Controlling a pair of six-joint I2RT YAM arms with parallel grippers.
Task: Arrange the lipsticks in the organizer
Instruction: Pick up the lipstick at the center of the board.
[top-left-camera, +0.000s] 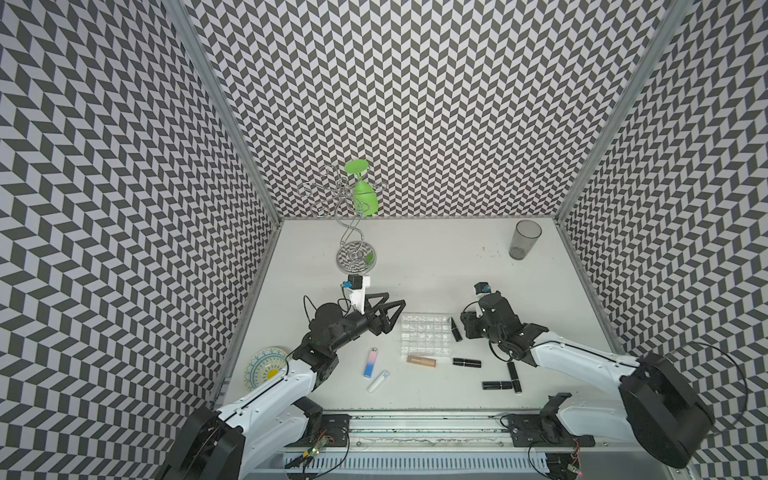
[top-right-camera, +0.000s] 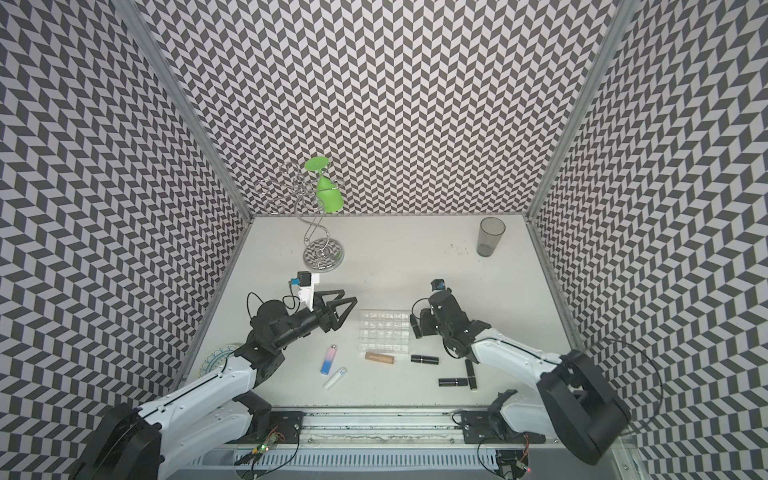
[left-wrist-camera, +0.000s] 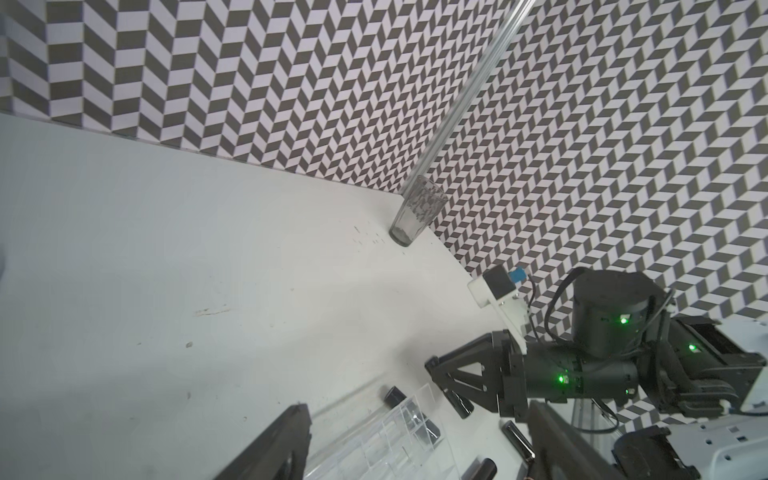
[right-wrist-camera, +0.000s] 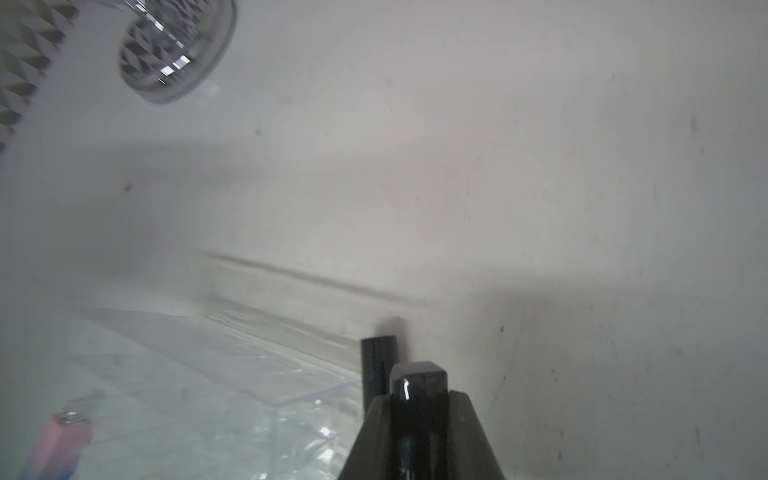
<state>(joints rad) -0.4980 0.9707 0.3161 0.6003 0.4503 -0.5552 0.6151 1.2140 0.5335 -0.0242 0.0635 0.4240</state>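
The clear organizer (top-left-camera: 426, 334) (top-right-camera: 384, 332) sits mid-table with every visible cell empty. My right gripper (top-left-camera: 467, 327) (right-wrist-camera: 419, 395) is at its right edge, shut on a black lipstick (right-wrist-camera: 417, 380) (left-wrist-camera: 459, 401). Another black lipstick (top-left-camera: 456, 329) (right-wrist-camera: 378, 363) lies against that edge. My left gripper (top-left-camera: 396, 298) (left-wrist-camera: 417, 405) hovers open and empty by the organizer's far left corner. In front of the organizer lie the tan lipstick (top-left-camera: 422, 360), the pink-to-blue one (top-left-camera: 371, 363), the white one (top-left-camera: 378, 381) and three black ones (top-left-camera: 466, 363) (top-left-camera: 497, 385) (top-left-camera: 514, 377).
A grey tumbler (top-left-camera: 524, 240) stands at the back right. A wire rack on a round mirrored base (top-left-camera: 356, 257) holds a green glass (top-left-camera: 365, 195) at the back left. A patterned plate (top-left-camera: 266, 368) lies by the left wall.
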